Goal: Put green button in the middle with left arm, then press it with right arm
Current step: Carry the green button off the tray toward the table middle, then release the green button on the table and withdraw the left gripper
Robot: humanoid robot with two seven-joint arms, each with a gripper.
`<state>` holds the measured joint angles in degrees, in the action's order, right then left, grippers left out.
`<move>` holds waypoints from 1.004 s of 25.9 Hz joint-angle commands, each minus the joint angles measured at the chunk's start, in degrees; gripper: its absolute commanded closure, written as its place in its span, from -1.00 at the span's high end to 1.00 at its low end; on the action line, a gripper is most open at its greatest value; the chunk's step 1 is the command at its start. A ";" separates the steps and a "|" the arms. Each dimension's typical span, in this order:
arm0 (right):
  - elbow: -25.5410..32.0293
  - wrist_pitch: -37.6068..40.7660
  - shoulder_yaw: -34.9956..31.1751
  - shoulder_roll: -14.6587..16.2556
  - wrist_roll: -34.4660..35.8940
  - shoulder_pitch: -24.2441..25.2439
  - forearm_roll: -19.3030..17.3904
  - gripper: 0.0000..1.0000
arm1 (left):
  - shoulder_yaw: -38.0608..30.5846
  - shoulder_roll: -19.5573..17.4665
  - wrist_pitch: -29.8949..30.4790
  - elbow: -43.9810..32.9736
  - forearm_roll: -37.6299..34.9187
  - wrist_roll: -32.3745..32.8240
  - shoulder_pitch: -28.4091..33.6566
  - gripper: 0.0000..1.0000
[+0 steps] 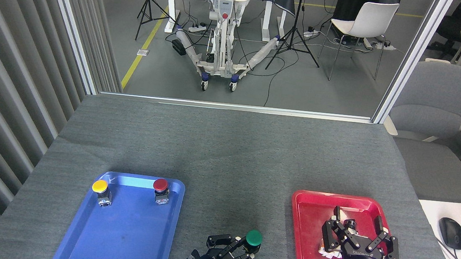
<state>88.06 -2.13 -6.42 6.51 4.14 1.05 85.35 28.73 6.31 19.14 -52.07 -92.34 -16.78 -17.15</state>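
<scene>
My left gripper [240,251] sits at the bottom edge of the view, over the bare grey cloth between the two trays. Its fingers [216,241] are spread only a little and reach up and to the right. The green button [253,238] shows at their tips, its round cap just beyond the right-hand finger. The fingers look closed around the block under the cap, though the block itself is hidden from me, so I cannot say whether the button rests on the cloth or hangs above it. That cloth patch, the middle [235,197], runs on ahead of this gripper.

To the right of the left gripper, well apart from it, my right gripper [360,237] hangs over the red tray [312,201]. Its fingers stand wide apart and hold nothing. Its blue light glows on the body toward me. Some pale crumpled item [326,251] lies in the tray under its left side; I cannot make out what it is.

To the left of the left gripper lies the blue tray [119,229]. Farther ahead and left, at the tray's far end, the red button [160,187] and the yellow button [100,188] stand upright, apart from each other.

Beyond both grippers the table [229,146] runs bare to its far edge. Past that stand a white wheeled frame [222,31] on the floor and a white chair [365,22].
</scene>
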 commanded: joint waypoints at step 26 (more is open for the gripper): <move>-0.08 4.24 10.28 -0.80 -0.01 1.33 0.34 0.27 | -5.62 -11.94 -14.66 -38.90 1.02 -1.33 23.13 0.98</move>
<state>87.97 1.80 1.10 5.98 4.25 2.19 85.54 26.07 -2.34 8.36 -82.56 -91.57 -18.40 0.88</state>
